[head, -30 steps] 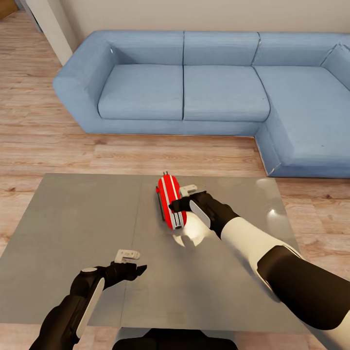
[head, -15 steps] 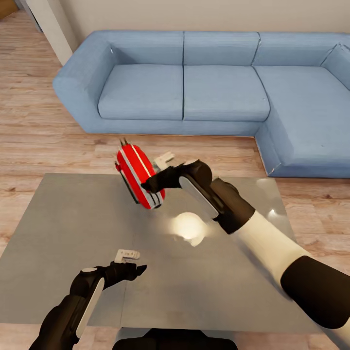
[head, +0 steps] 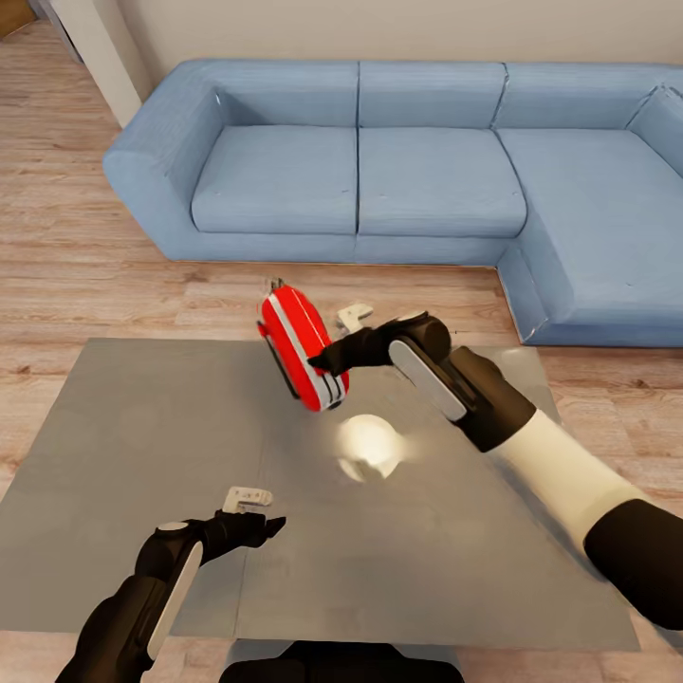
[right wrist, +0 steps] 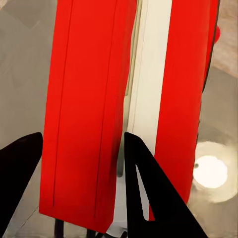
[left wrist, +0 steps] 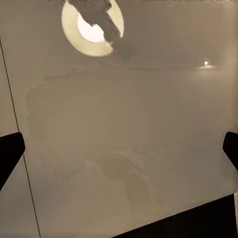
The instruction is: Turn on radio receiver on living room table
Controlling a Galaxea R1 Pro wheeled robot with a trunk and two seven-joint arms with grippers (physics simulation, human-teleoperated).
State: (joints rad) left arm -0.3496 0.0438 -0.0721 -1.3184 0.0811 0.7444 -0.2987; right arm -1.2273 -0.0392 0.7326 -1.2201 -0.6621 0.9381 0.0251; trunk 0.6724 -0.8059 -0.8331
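Currently right gripper [head: 327, 361] pinches radio receiver [head: 302, 348] by its red handle bar; seems light, rigid, slick; left gripper [head: 254, 510] open

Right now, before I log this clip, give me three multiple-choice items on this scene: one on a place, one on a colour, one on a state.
1. Where is the flat red white-striped radio?
A. Lying on the blue sofa
B. Held above the glossy grey table
C. On the wood floor

2. What colour is the L-shaped sofa?
A. Blue
B. Green
C. Brown

3. What is the left hand doing?
A. Gripping the radio
B. Pressing a dial
C. Holding nothing, over the table

Answers:
1 B: the head view shows the radio tilted in the right hand, clear of the tabletop.
2 A: its cushions are plainly blue.
3 C: the left wrist view has bare tabletop between its fingers.
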